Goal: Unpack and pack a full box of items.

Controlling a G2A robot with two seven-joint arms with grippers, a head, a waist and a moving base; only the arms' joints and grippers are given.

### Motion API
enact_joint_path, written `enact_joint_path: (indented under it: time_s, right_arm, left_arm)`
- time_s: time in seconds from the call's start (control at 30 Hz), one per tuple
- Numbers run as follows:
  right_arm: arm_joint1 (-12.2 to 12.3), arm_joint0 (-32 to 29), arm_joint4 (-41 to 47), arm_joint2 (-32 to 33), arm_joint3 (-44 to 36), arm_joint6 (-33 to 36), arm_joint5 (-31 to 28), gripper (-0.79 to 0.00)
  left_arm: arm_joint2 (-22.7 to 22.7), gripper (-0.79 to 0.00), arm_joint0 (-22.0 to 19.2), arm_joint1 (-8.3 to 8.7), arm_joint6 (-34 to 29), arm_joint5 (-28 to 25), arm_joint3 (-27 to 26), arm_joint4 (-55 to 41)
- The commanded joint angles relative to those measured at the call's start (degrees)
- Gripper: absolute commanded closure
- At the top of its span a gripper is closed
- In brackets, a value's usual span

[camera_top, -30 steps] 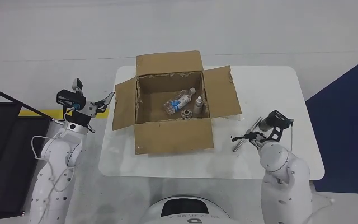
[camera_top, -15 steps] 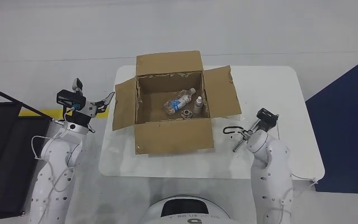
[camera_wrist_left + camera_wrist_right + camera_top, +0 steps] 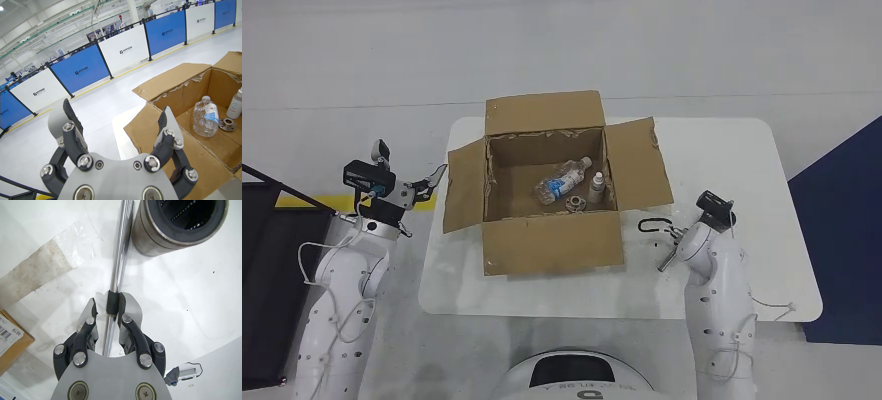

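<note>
Box (image 3: 552, 245) holding bottle (image 3: 205, 121), vial (image 3: 234, 108), flange (image 3: 226, 125); rod (image 3: 121, 256) and sleeve (image 3: 177, 226) lying out on tabletop (image 3: 722, 150). Right pincer (image 3: 107, 303) straddling rod, unclenched; left pincer (image 3: 116, 106) hanging released beside box. Packing seemingly partway.

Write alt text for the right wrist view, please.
The right gripper straddles a shiny steel rod lying on the white table, fingers either side of a black band on the rod, one pad against it, the other apart. A hollow metal cylinder sits close beside the rod farther along, and a cardboard box corner is nearby.
</note>
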Motion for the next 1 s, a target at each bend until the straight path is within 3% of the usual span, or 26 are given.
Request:
enact_joint_path:
  time_s: [0.0, 0.1, 0.13, 0.17, 0.33, 0.5, 0.67, 0.97]
  right_arm:
    - [0.0, 0.6, 0.1, 0.2, 1.1, -0.3, -0.1, -0.212]
    - [0.1, 1.4, -0.2, 0.5, 2.8, -1.2, 0.4, -0.16]
    - [0.1, 1.6, -0.2, 0.5, 3.1, -1.3, 0.4, -0.105]
    - [0.1, 1.8, -0.1, 0.6, 3.3, -1.4, 0.4, 0.0]
    - [0.2, 1.5, 0.3, 1.2, 2.6, -1.6, -0.1, 0.0]
    - [0.2, -1.0, 6.5, 2.5, -3.4, -2.0, -2.8, 0.0]
    - [0.1, -4.4, 19.3, 6.6, -10.9, -5.2, -5.7, 0.0]
    - [0.0, -9.5, 52.6, 17.3, -18.8, -7.9, -13.4, 0.0]
  left_arm:
    - [0.0, -0.785, 0.0, 0.0, 0.0, 0.0, 0.0, 0.0]
    - [0.0, -0.785, 0.0, 0.0, 0.0, 0.0, 0.0, 0.0]
    - [0.0, -0.785, 0.0, 0.0, 0.0, 0.0, 0.0, 0.0]
    - [0.0, -0.785, 0.0, 0.0, 0.0, 0.0, 0.0, 0.0]
    - [0.0, -0.785, 0.0, 0.0, 0.0, 0.0, 0.0, 0.0]
    - [0.0, -0.785, 0.0, 0.0, 0.0, 0.0, 0.0, 0.0]
    - [0.0, -0.785, 0.0, 0.0, 0.0, 0.0, 0.0, 0.0]
    - [0.0, -0.785, 0.0, 0.0, 0.0, 0.0, 0.0, 0.0]
